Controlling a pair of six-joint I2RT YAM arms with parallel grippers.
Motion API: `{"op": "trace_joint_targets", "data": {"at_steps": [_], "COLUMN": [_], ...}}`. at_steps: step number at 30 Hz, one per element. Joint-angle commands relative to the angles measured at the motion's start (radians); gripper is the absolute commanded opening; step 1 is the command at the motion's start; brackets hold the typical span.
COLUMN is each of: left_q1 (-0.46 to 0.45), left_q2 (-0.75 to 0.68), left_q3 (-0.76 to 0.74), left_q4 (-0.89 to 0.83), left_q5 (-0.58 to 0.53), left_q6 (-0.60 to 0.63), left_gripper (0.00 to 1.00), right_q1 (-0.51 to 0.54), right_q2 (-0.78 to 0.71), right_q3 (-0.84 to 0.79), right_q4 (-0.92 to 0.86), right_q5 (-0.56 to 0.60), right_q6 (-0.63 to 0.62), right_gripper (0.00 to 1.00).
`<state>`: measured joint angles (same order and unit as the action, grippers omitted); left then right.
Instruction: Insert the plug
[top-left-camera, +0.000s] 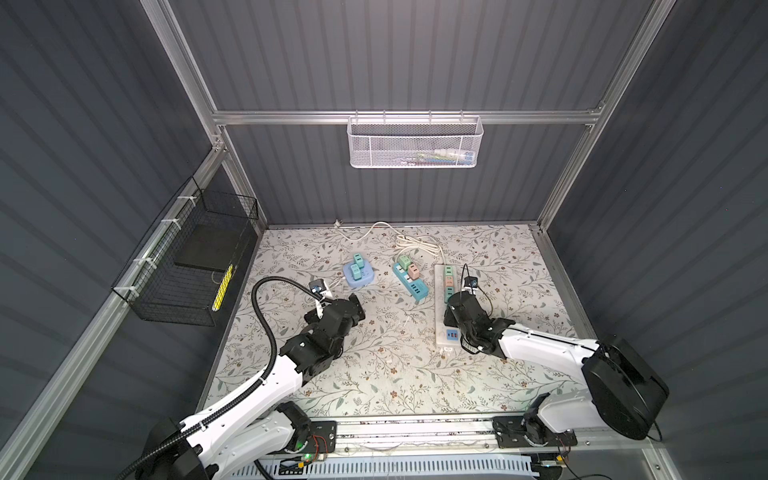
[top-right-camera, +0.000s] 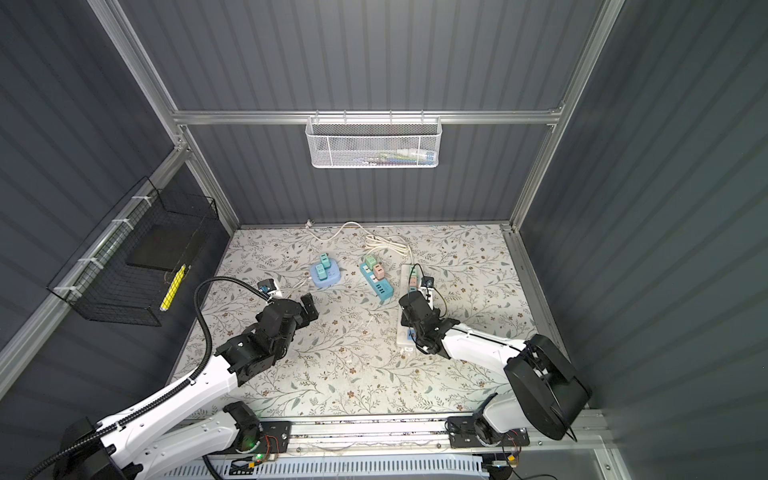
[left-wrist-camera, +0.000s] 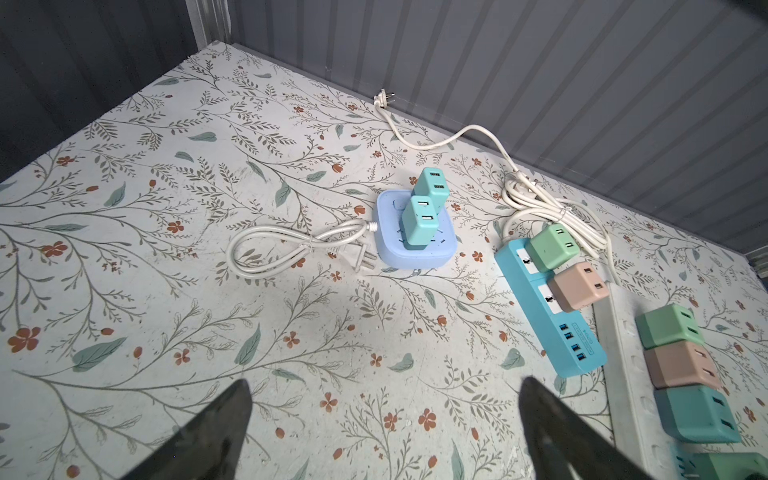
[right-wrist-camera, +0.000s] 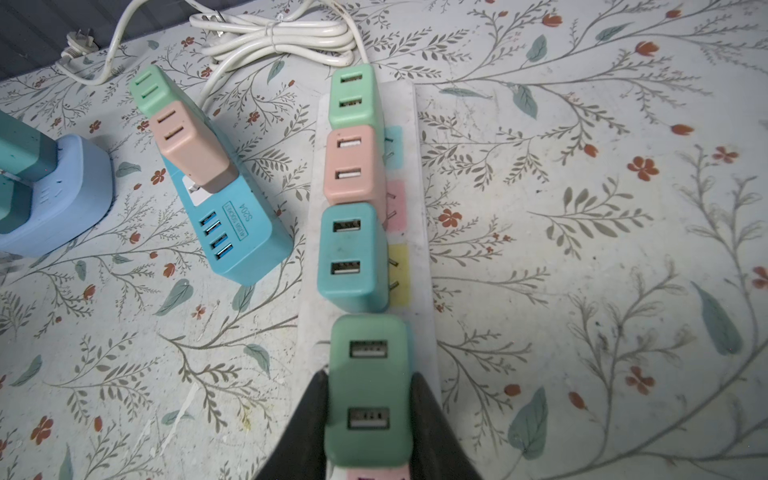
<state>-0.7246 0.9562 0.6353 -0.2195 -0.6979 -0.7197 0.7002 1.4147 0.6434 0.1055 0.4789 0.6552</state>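
Note:
My right gripper (right-wrist-camera: 368, 378) is shut on a green two-port USB plug (right-wrist-camera: 368, 386), with a black finger pressed on each side of it. The plug stands over the white power strip (right-wrist-camera: 419, 316), in line behind a teal plug (right-wrist-camera: 353, 253), a pink plug (right-wrist-camera: 353, 164) and a green plug (right-wrist-camera: 355, 97) that sit in the strip. How deep the held plug sits is hidden. In both top views the right gripper (top-left-camera: 451, 299) (top-right-camera: 409, 301) hangs over the strip (top-left-camera: 441, 328). My left gripper (left-wrist-camera: 384, 386) (top-left-camera: 340, 301) is open over bare mat, holding nothing.
A blue strip (right-wrist-camera: 245, 245) (top-left-camera: 415, 289) carrying a green and a pink plug lies left of the white one. A light blue socket block (left-wrist-camera: 411, 245) (top-left-camera: 359, 278) holds two teal plugs. White cords (left-wrist-camera: 540, 199) coil at the back. A black wire basket (top-left-camera: 187, 270) and a white mesh basket (top-left-camera: 415, 143) hang on the walls.

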Motion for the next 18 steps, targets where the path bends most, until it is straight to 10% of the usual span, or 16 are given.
{"op": "trace_joint_targets", "data": {"at_steps": [1,18], "left_q1": [0.007,0.009], "left_q2": [-0.004,-0.004], "left_q3": [-0.02,-0.034], "left_q4": [0.01,0.023], "left_q5": [0.009,0.021], "left_q6": [-0.019,-0.025], "left_gripper": [1.0,1.0], "right_q1": [0.008,0.01], "right_q2": [0.023,-0.08], "right_q3": [0.003,0.027], "right_q4": [0.022,-0.038], "right_q5": [0.052,0.074], "right_q6": [0.024,0.002], "right_gripper": [0.21,0.21]}}
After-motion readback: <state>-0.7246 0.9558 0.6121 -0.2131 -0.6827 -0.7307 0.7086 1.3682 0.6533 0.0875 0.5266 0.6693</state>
